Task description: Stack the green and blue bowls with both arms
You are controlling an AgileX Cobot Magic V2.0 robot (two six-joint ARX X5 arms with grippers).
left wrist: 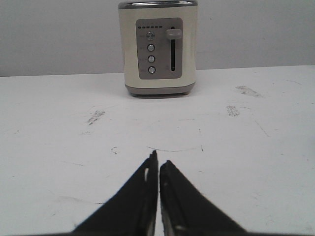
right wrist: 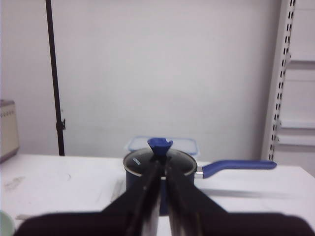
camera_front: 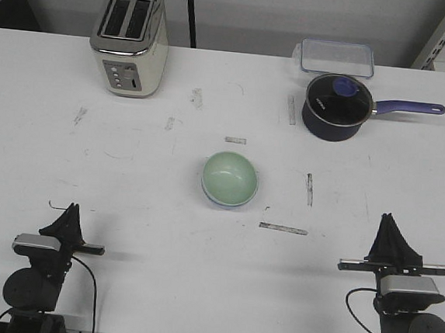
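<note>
Bowls sat nested at frame centre.
Green bowl (camera_front: 230, 178) hid the blue; both hands (camera_front: 70, 222) (camera_front: 391, 231) were closed, empty.

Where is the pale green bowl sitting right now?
In the front view, the pale mint green bowl sits mid-table, nested inside the light blue bowl, nearer than the cream toaster and navy saucepan.

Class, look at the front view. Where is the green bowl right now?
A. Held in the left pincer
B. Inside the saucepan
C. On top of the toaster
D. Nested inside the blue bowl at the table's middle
D: the green bowl sits in the blue bowl, whose rim shows beneath it, with both pincers far from it.
</note>
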